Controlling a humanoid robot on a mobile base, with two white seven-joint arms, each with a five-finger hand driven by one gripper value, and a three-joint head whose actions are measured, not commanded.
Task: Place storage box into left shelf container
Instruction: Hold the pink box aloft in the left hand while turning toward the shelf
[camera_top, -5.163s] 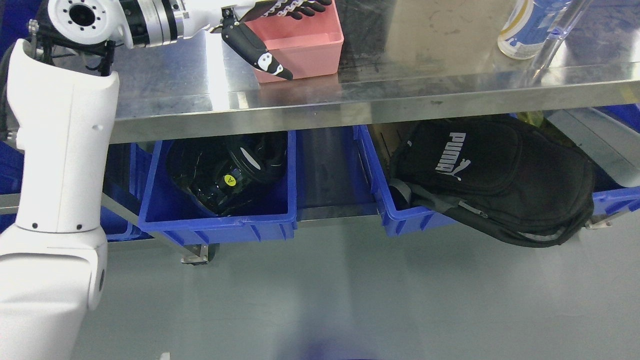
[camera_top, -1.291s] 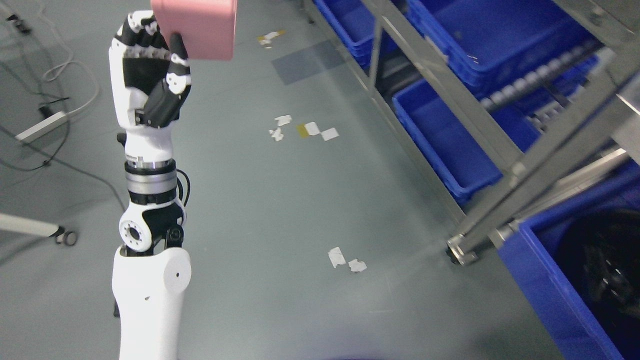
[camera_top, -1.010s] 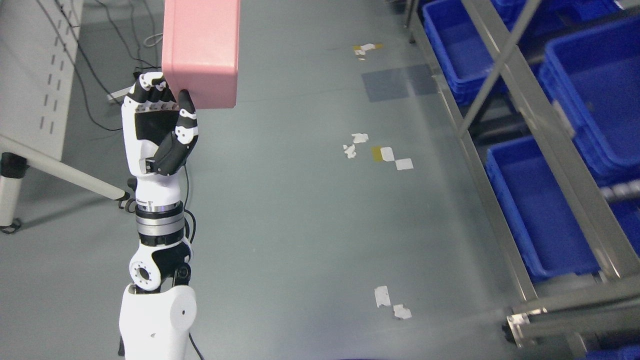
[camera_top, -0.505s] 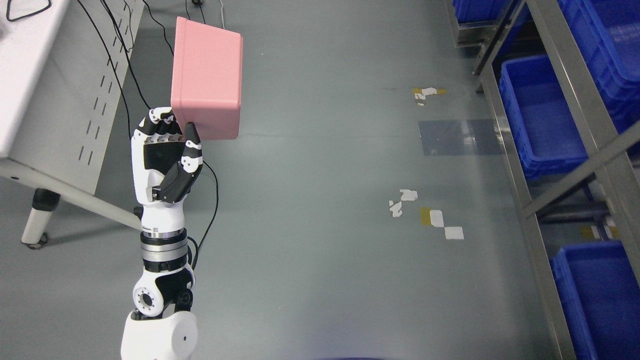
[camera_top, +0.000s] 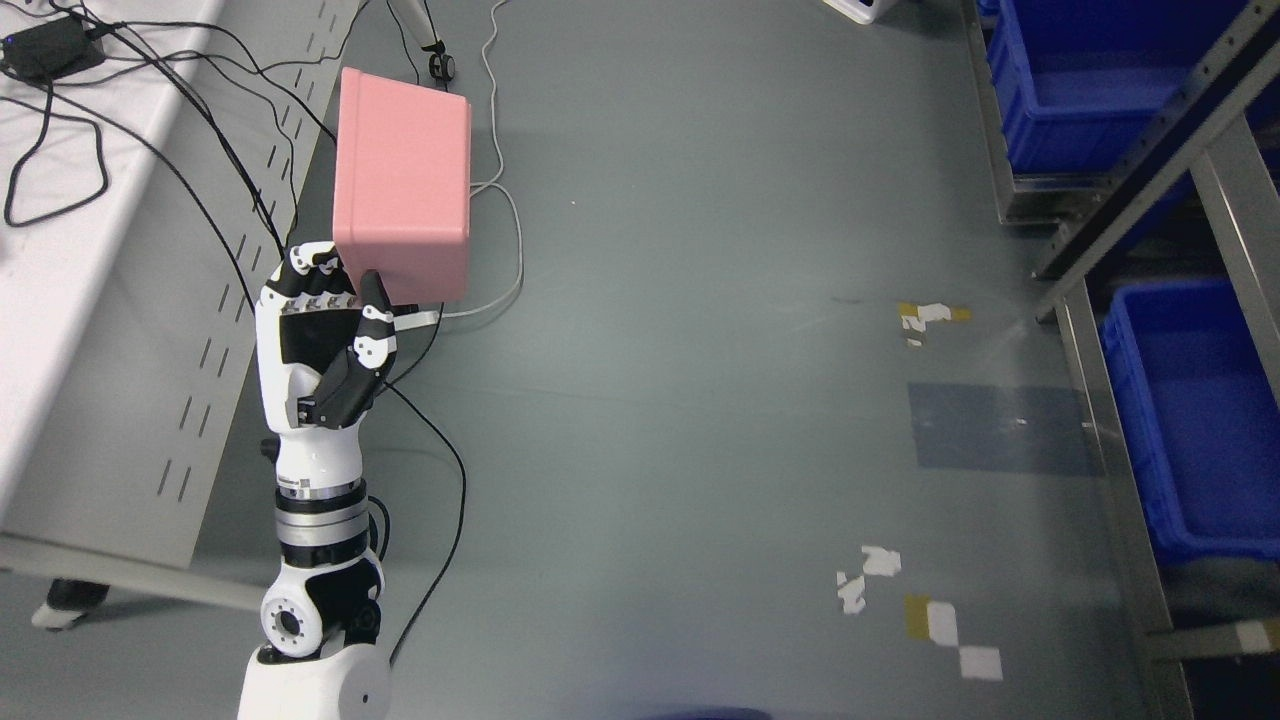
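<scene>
Smooth matt pink plastic storage box (camera_top: 402, 185); glossy blue plastic bins (camera_top: 1190, 420).

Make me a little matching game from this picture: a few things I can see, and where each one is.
Things:
1. pink storage box
2. blue bins
3. white table
4. tape scraps

Places:
A. right edge, in the metal shelf
B. on the floor, lower right
C. held up by the left hand
D. left edge, cables on top

Pairs: 1-C, 2-A, 3-D, 4-B

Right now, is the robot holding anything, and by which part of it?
The left hand holds the pink storage box by its near bottom corner, the thumb pressed against the box's near side wall. No right hand is in view.
</scene>
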